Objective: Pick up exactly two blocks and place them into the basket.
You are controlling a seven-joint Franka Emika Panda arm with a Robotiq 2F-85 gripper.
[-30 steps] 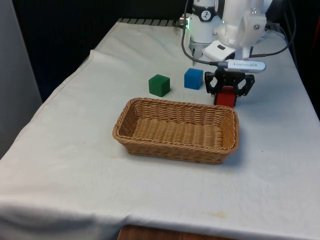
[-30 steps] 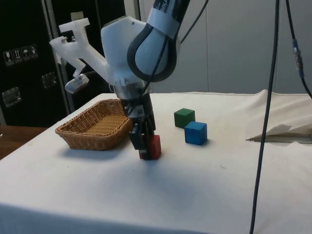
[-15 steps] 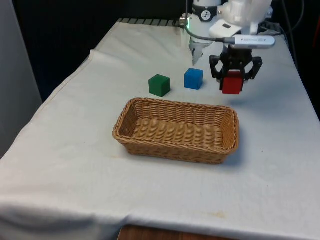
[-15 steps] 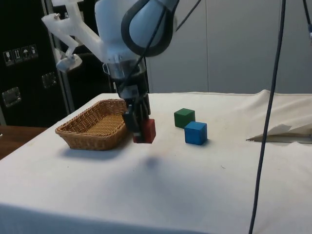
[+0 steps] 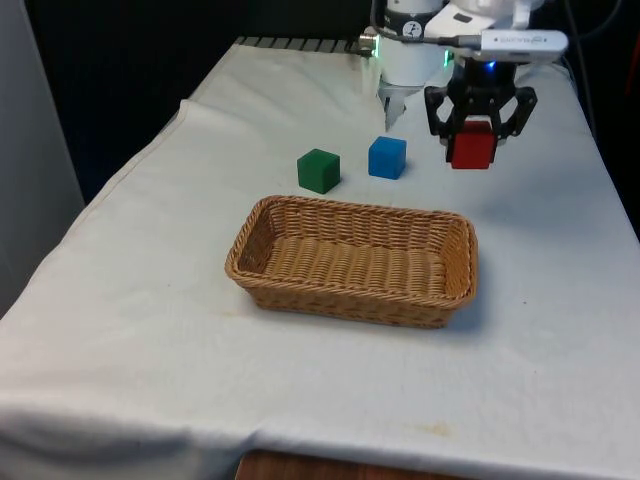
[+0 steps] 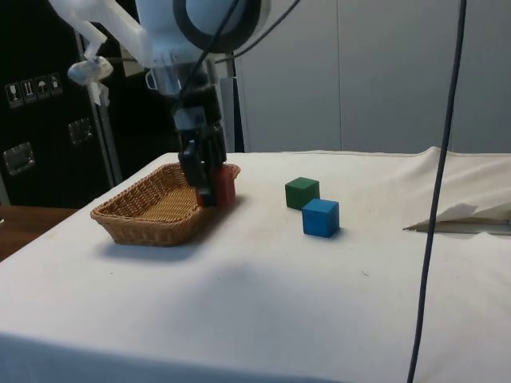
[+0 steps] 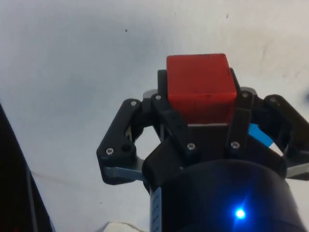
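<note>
Gripper (image 5: pixel 472 135) is clamped on the red block (image 5: pixel 472 146), holding it up in the air, clear of the cloth. Seen through the wrist camera, the red block (image 7: pixel 200 87) sits squarely between the two black fingers (image 7: pixel 170 118), with nothing but white cloth under it. From the side, the gripper (image 6: pixel 209 187) and its block (image 6: pixel 223 185) hang in front of the basket's (image 6: pixel 136 223) end that lies toward the other blocks; from that angle alone I can't tell whether the block is over the basket or just short of it. The front view settles it somewhat: the block hangs beyond the basket's (image 5: pixel 352 292) far rim, out past the corner on the front view's right, and above it.

The basket itself is a shallow oblong wicker one, sitting in the middle of the worktop (image 5: pixel 150 330), and I see no blocks inside it.

Two more blocks rest on the cloth beyond the basket's far rim. The green block (image 5: pixel 319 170) is the one nearer the basket's middle, and the blue block (image 5: pixel 387 157) stands just beside it, a little farther back, between the green block and the held red one. They are close to each other but not touching.
</note>
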